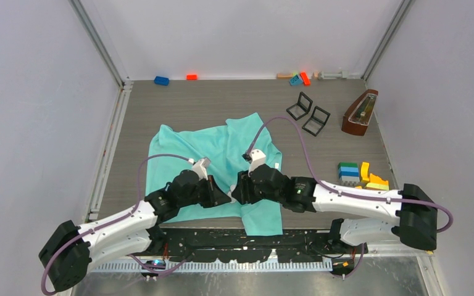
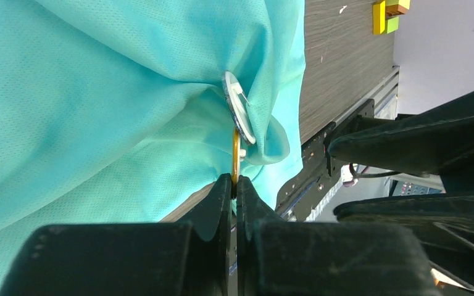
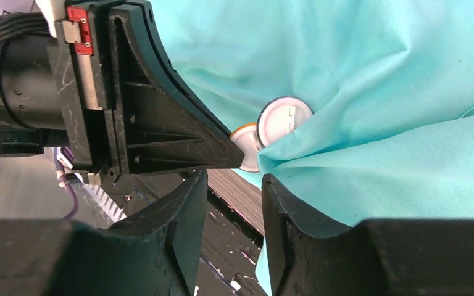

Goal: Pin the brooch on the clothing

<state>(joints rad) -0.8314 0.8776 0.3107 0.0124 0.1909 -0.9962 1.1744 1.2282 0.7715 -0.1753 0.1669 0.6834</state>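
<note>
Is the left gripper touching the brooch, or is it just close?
Touching. In the left wrist view, the left gripper is shut on the gold edge of the brooch, and there is no gap between its fingers and the rim.

Other stuff on my table [image 1: 222,102]: two small black frames [image 1: 307,113] beside a brown metronome-looking wedge [image 1: 360,113], bright blocks piled right [image 1: 364,174], a blue block [image 1: 161,80] and an orange one [image 1: 191,77] at the back.

Clothing [image 2: 99,92]: matt cloth, fine mesh weave. Brooch [image 3: 284,121]: smooth glossy white plastic. Table [image 2: 339,61]: matt wood-grain.
</note>
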